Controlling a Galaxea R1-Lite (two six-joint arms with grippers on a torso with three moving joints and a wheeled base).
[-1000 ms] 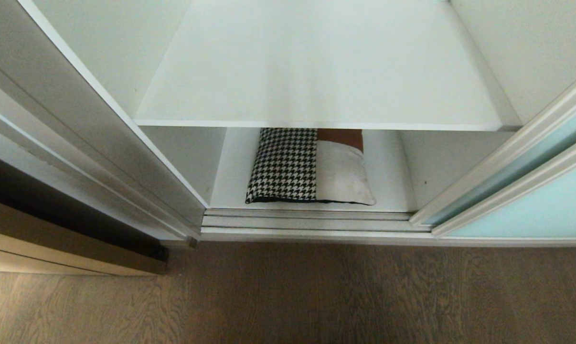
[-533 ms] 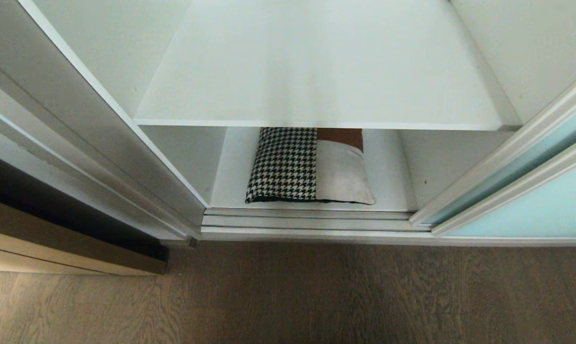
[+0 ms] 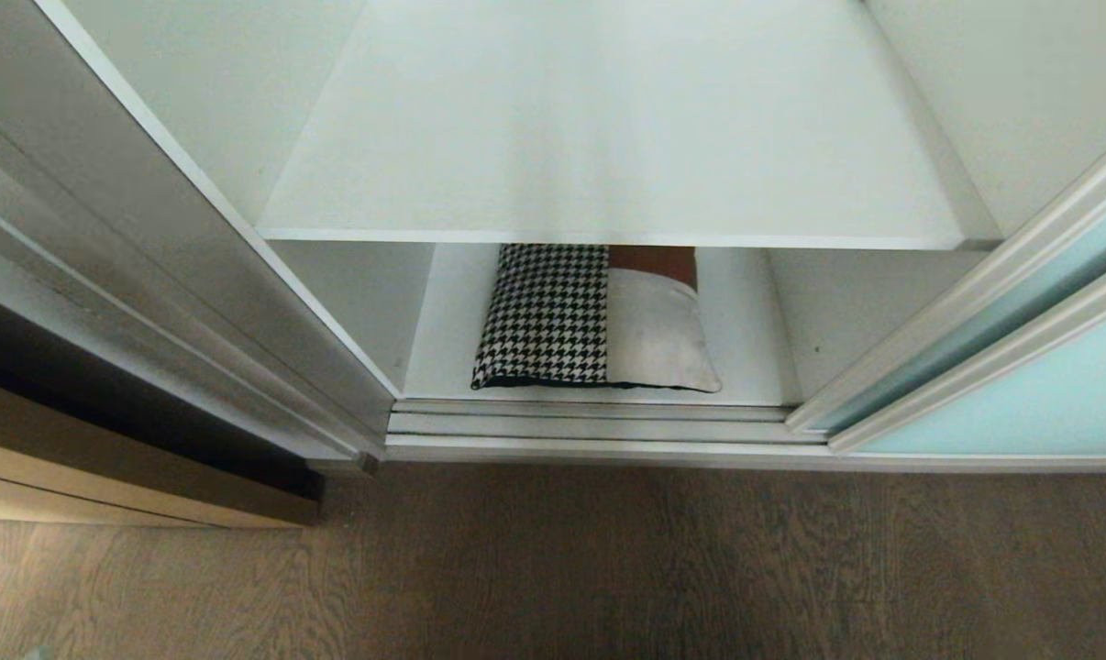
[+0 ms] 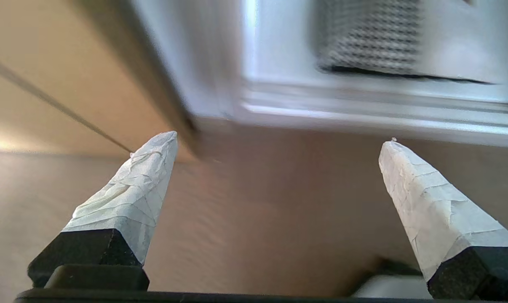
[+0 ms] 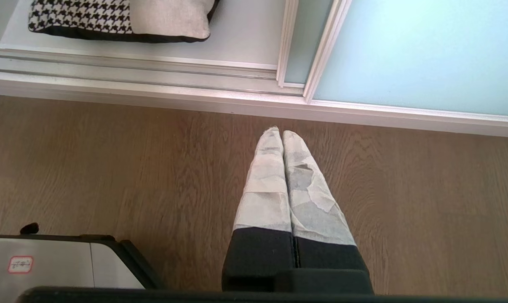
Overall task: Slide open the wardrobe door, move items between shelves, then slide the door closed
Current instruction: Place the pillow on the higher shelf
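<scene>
Wardrobe interior stands exposed: the sliding wardrobe door (image 3: 1048, 403), a frosted pale blue-green panel in a silver frame, sits at the right of the opening. Upper shelf (image 3: 608, 147) carries nothing visible. Lower shelf (image 3: 746, 321) holds the cushion (image 3: 594, 321), houndstooth on its left half, beige on its right, with a brown patch at the rear; it lies flat just behind the floor track (image 3: 590, 423). Left gripper (image 4: 279, 141) hovers over the wood floor (image 3: 608, 568) facing the track, fingers spread wide, empty. Right gripper (image 5: 279, 132) points at the floor before the door, fingers pressed together, empty.
</scene>
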